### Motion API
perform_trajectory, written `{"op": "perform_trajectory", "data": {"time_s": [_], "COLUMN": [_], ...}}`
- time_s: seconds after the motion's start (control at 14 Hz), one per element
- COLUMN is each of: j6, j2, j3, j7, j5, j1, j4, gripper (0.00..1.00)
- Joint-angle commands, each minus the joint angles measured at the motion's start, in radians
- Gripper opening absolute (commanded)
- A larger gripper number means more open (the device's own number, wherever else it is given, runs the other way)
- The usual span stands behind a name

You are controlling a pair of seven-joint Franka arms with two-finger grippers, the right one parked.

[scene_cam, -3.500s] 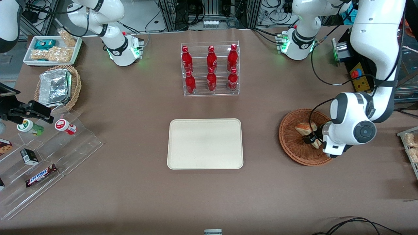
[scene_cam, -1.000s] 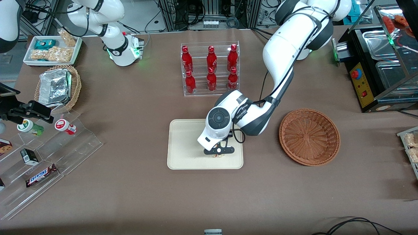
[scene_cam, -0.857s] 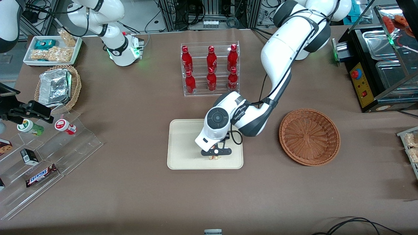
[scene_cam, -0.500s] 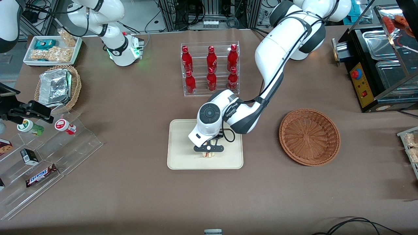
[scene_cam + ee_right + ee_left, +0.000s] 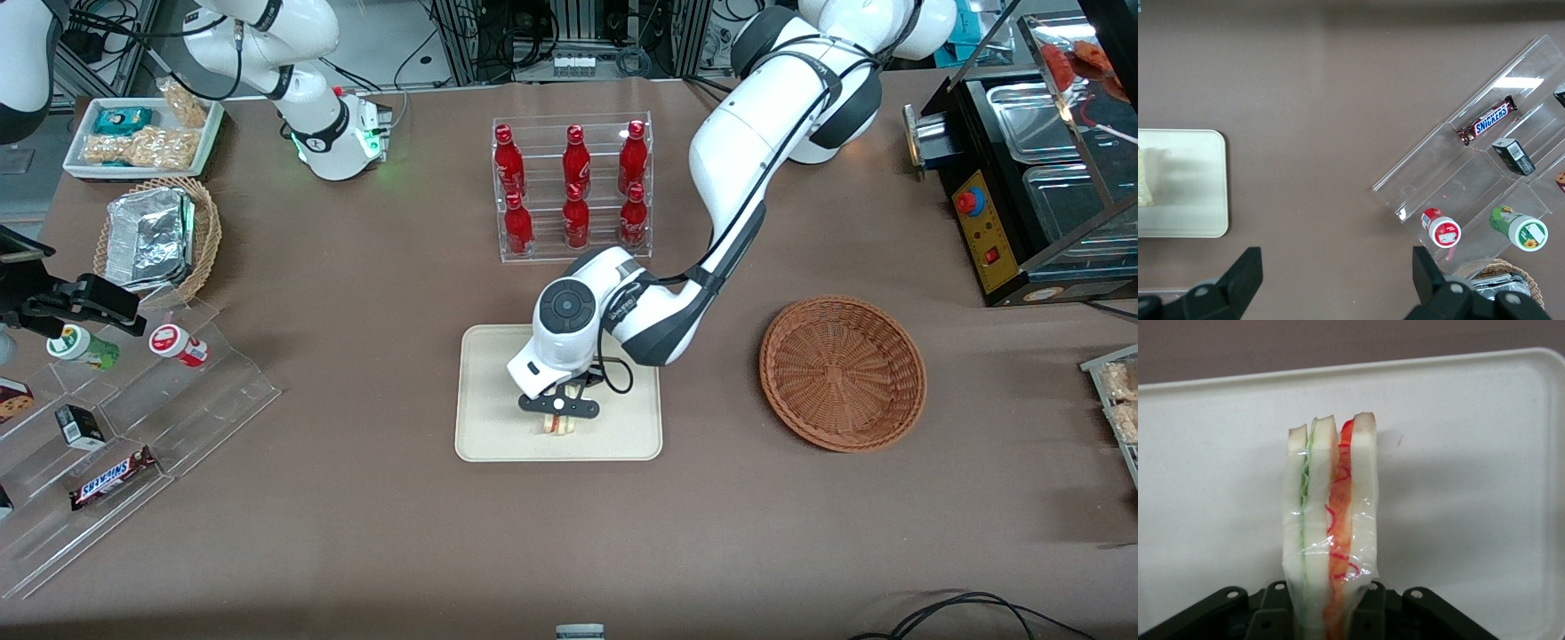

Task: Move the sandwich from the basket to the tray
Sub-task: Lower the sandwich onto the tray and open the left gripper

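Note:
My left gripper [image 5: 557, 418] hangs low over the cream tray [image 5: 498, 418], shut on the sandwich [image 5: 558, 426]. In the left wrist view the plastic-wrapped sandwich [image 5: 1330, 520] stands on edge, white bread with green and red-orange layers, pinched between the black fingers [image 5: 1275, 613] just above the tray [image 5: 1471, 487]. The reddish-brown basket [image 5: 843, 372] sits empty toward the working arm's end of the table. The right wrist view shows the tray's corner [image 5: 1198, 200] with the sandwich's edge [image 5: 1143, 180] above it.
A clear rack of red bottles [image 5: 573, 188] stands farther from the front camera than the tray. A clear stepped shelf with snacks [image 5: 116, 427], a tan basket with foil containers [image 5: 160, 236] and a white snack tray [image 5: 142, 135] lie toward the parked arm's end.
The gripper carried the sandwich out of the basket to the tray. Over the last second it slid across the tray toward the parked arm's end, still holding it.

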Motion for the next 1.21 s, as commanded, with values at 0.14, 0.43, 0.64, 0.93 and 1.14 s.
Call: {"op": "perform_trajectory", "data": {"time_s": [0.14, 0.43, 0.64, 0.93, 1.14], "j6": [0.101, 0.084, -0.090, -0.319, -0.578], "j2": [0.014, -0.054, -0.183, -0.383, -0.504], "j3": [0.008, 0.010, 0.013, 0.008, 0.010], "j7": [-0.058, -0.075, -0.072, -0.052, 0.000], "j5": [0.014, 0.009, 0.017, -0.020, -0.098], "j1": [-0.012, -0.006, 0.011, 0.141, 0.250], "j4": [-0.009, -0.015, -0.018, -0.020, -0.021], "gripper": [0.89, 1.00, 1.00, 1.00, 1.00]}}
